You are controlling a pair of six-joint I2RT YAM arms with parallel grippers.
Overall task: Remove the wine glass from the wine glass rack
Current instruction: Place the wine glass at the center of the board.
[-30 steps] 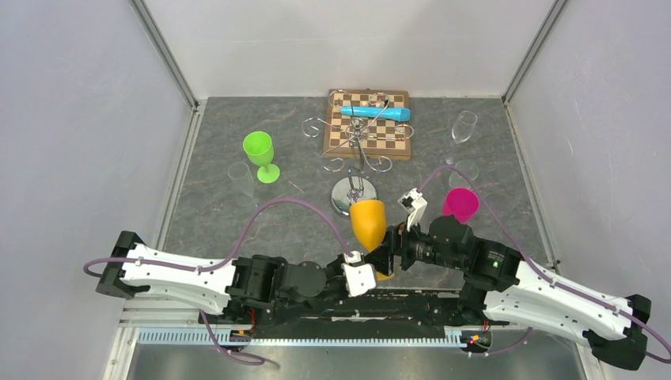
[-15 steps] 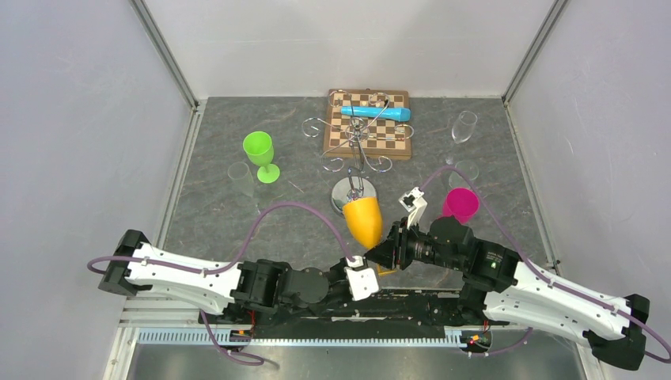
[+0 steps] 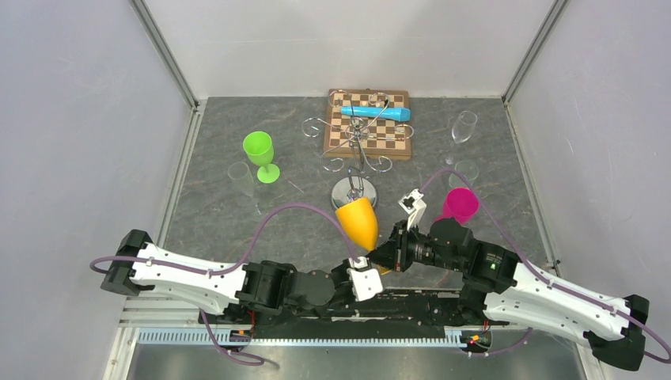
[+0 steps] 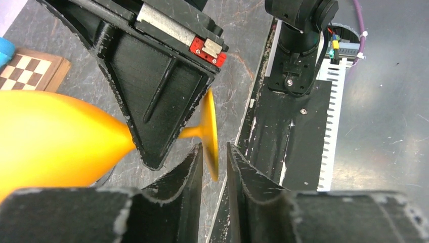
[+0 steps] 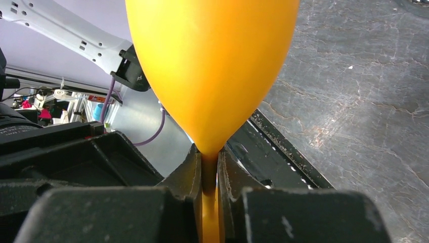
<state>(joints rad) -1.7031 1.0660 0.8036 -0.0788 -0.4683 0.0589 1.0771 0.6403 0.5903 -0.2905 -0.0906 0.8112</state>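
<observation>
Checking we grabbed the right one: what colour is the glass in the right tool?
The glass is plain orange; right wrist view shows it best.

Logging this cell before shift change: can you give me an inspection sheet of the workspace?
Surface: grey marbled table.
Job's things: orange wine glass off the rack, tilted, held near its base; rack upright, no glass seen on it.
Clutter: green glass, pink cup, clear glass, chessboard with a blue tube on it.
Grippers: right gripper shut on the glass stem; left gripper straddles its foot, grip unclear.
Cables: purple cables loop over both arms.
Surroundings: plain pale walls; lab equipment and coloured items seen beyond the open front.
</observation>
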